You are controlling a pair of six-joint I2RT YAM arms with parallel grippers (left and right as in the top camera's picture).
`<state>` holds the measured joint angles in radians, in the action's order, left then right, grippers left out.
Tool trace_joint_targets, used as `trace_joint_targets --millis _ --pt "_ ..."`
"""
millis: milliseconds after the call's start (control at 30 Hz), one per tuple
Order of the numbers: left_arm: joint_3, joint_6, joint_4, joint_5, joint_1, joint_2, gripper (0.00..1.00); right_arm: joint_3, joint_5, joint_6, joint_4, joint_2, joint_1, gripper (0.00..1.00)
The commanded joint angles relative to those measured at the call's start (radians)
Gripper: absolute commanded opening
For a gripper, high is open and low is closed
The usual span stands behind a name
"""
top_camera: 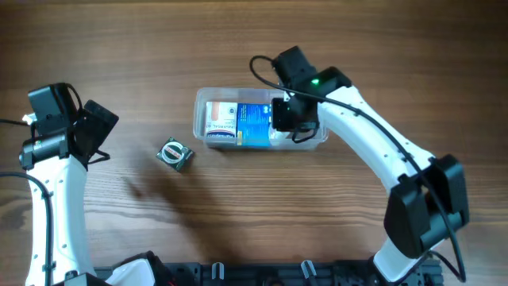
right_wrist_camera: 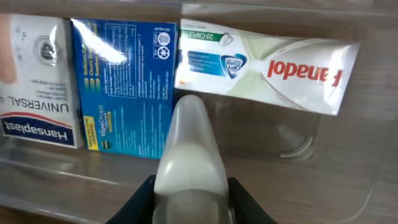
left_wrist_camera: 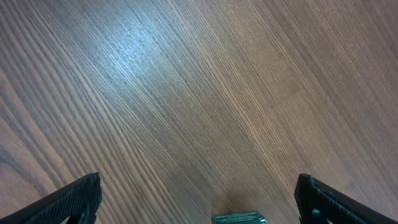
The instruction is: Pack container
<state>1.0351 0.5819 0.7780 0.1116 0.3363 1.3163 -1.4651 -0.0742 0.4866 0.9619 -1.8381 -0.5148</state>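
Observation:
The clear container [top_camera: 238,92] lies at the table's middle. It holds a white Hansaplast box [top_camera: 220,119], a blue box [top_camera: 254,123] and, in the right wrist view, a white Panadol box [right_wrist_camera: 267,68]. My right gripper [top_camera: 286,114] is over the container's right part. It is shut on a white rounded bottle-like thing [right_wrist_camera: 189,143], held above the container's bare floor [right_wrist_camera: 311,174], next to the blue box [right_wrist_camera: 127,87]. My left gripper [top_camera: 95,131] is open and empty over bare wood at the left; only the edge of a small green box [left_wrist_camera: 239,218] shows at the bottom of its view.
The small green box [top_camera: 175,153] lies on the wood to the left of the container, between it and my left gripper. The right arm [top_camera: 397,159] reaches in from the lower right. A dark rail runs along the table's front edge [top_camera: 254,274].

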Motion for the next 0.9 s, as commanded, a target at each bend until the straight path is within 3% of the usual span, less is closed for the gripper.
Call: trace_joint_targets --millis 0,567,667,867 --pt "-0.002 0.01 -0.002 0.013 0.007 -0.014 1.0 0.0 0.019 0.013 -0.016 -0.011 -0.002 0.04" --pt "-0.002 0.01 -0.002 0.013 0.007 -0.014 1.0 0.0 0.04 0.014 -0.04 -0.016 -0.002 0.04" --pt "-0.002 0.01 -0.002 0.013 0.007 -0.014 1.0 0.0 0.04 0.013 -0.034 -0.016 -0.002 0.18" --pt "-0.002 0.01 -0.002 0.013 0.007 -0.014 1.0 0.0 0.017 0.014 -0.034 -0.016 -0.002 0.24"
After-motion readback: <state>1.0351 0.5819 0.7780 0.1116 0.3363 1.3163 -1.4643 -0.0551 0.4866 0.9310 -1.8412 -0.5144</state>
